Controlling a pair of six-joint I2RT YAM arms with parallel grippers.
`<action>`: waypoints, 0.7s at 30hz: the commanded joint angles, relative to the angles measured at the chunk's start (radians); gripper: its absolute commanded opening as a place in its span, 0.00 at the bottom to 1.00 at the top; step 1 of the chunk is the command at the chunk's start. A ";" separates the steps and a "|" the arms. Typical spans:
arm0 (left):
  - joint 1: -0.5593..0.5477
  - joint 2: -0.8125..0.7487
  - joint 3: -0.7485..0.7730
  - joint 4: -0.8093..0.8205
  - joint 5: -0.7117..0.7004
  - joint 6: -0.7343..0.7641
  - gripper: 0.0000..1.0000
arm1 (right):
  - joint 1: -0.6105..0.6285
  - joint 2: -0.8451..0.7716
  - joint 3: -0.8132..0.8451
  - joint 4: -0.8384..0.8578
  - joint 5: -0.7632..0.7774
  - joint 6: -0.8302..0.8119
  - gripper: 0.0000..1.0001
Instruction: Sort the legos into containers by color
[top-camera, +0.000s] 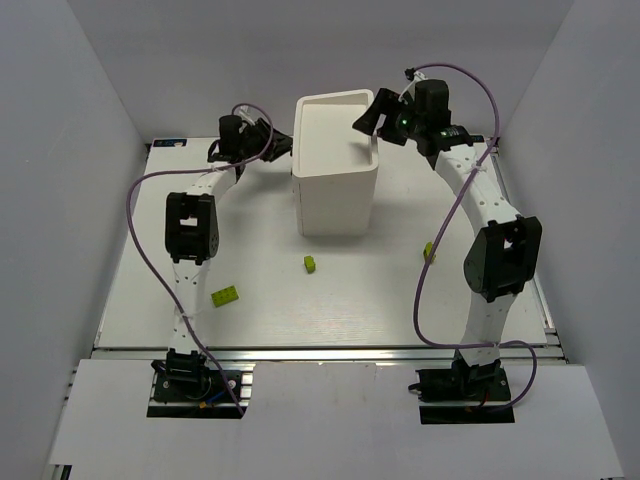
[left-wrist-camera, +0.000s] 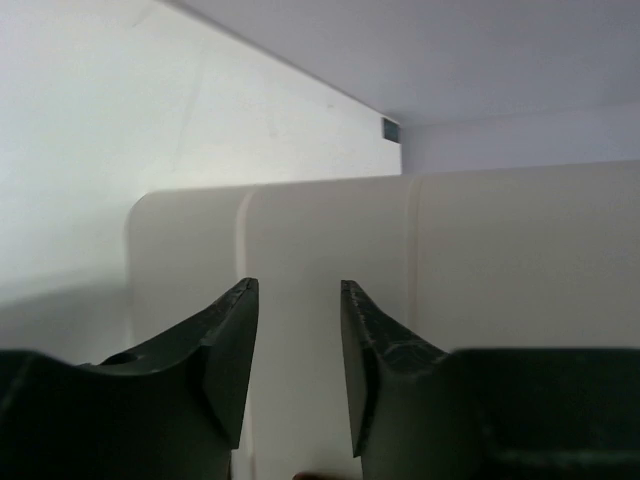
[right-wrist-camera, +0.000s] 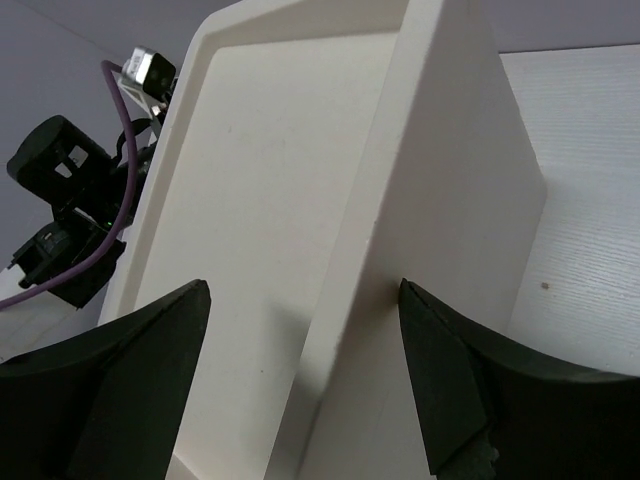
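Three lime legos lie loose on the white table (top-camera: 300, 310) in the overhead view: one in the lower left (top-camera: 226, 295), a smaller one near centre (top-camera: 311, 264), and a third at the right (top-camera: 429, 252), just beside the right arm's purple cable (top-camera: 420, 290). All three sit well apart from the white cabinet (top-camera: 335, 190), which stands at the upper centre of the frame between the two arms.

The right gripper (right-wrist-camera: 303, 285) hangs over the cabinet's top right edge. Its jaws are spread wide, one finger over the flat top panel and the other over the side wall, gripping nothing. The left arm's dark wrist (right-wrist-camera: 60, 190) shows at the upper left of that wrist view, beyond the cabinet.

The left gripper (left-wrist-camera: 298, 285) faces the cabinet's left side at close range, with pale panels and vertical seams filling its camera's view. Its fingers stand a narrow gap apart. A reddish-brown sliver (left-wrist-camera: 325, 476) shows between them at the very bottom edge of the frame, and it cannot be told whether they pinch it.
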 joint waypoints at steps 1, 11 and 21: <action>0.055 -0.169 -0.099 -0.057 -0.096 0.053 0.50 | -0.005 -0.061 -0.017 0.011 -0.084 -0.059 0.82; 0.138 -0.436 -0.354 -0.307 -0.187 0.237 0.49 | -0.142 -0.110 -0.005 0.040 -0.163 -0.214 0.89; 0.086 -0.423 -0.572 -0.220 0.126 0.102 0.43 | -0.226 -0.113 -0.008 0.040 -0.578 -0.391 0.71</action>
